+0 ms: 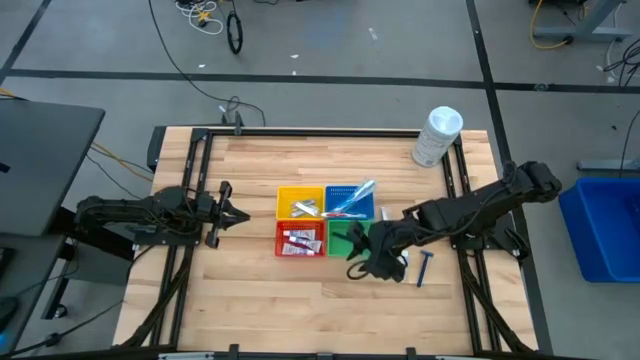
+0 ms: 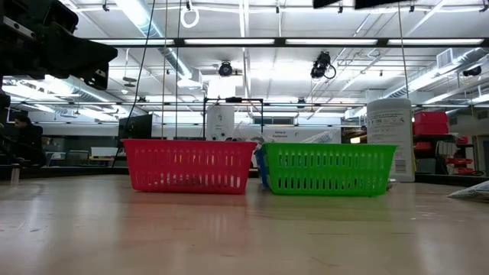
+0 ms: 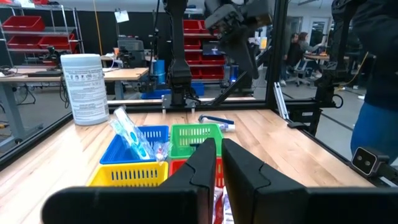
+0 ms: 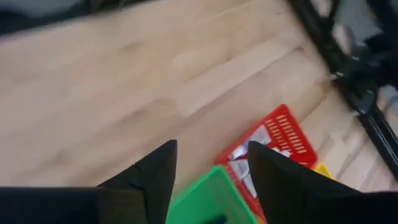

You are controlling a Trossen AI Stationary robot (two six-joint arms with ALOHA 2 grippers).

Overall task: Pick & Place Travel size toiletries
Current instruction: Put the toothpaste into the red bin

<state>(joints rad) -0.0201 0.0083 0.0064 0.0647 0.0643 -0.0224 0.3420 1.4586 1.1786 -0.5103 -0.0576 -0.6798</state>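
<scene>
The high and left wrist views show a dark razor (image 1: 424,268) lying on the tabletop toward its right edge, beside the right gripper (image 1: 362,266), whose fingers stand apart over the green basket (image 1: 345,240). The red basket (image 1: 300,240) holds packets, the blue basket (image 1: 350,201) toothbrushes. The left gripper (image 1: 243,215), fingers together, waits near the left edge.

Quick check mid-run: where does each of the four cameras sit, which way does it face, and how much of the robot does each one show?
High view: overhead, straight down on the table; both arms, left gripper and right gripper.
Low view: table height, level into the room; red basket and green basket, part of the left arm.
Left wrist view: looks past its narrowly parted fingers at the baskets.
Right wrist view: looks down between open fingers.
Shared: the red and green baskets appear in all four.
</scene>
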